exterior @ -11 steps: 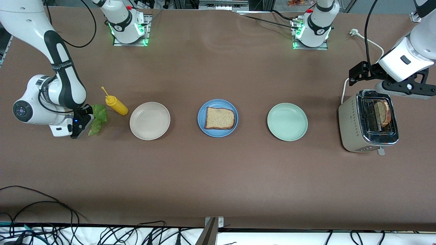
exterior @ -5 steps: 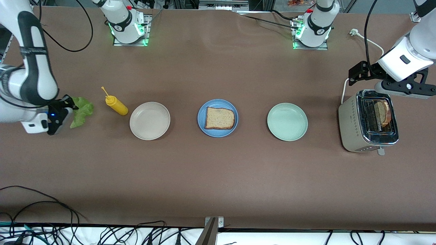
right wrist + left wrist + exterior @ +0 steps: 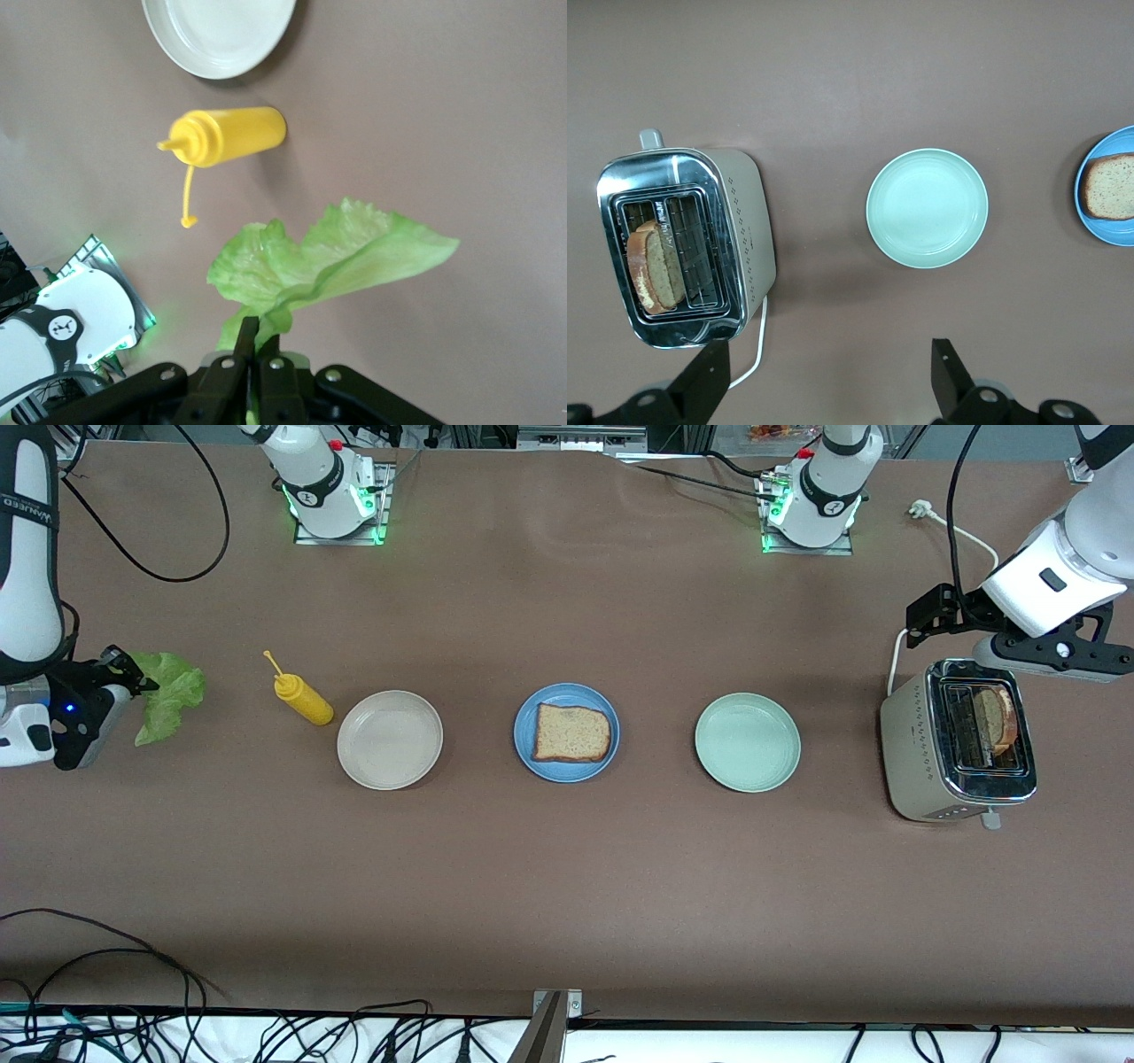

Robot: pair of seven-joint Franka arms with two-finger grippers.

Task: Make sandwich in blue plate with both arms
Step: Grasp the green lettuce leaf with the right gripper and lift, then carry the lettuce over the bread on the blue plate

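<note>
The blue plate sits mid-table with one brown bread slice lying on it; the left wrist view catches both at its edge, plate and slice. Another slice stands in the toaster. My right gripper is shut on the stem of a ruffled green lettuce leaf, held in the air over the right arm's end of the table. My left gripper hangs open and empty above the toaster's edge.
A yellow squeeze bottle lies beside a beige plate. A pale green plate stands between the blue plate and the toaster. A white cable runs from the toaster.
My right gripper has carried the lettuce up off the table and outward toward the right arm's end, away from the bottle. The left arm has stayed still.
</note>
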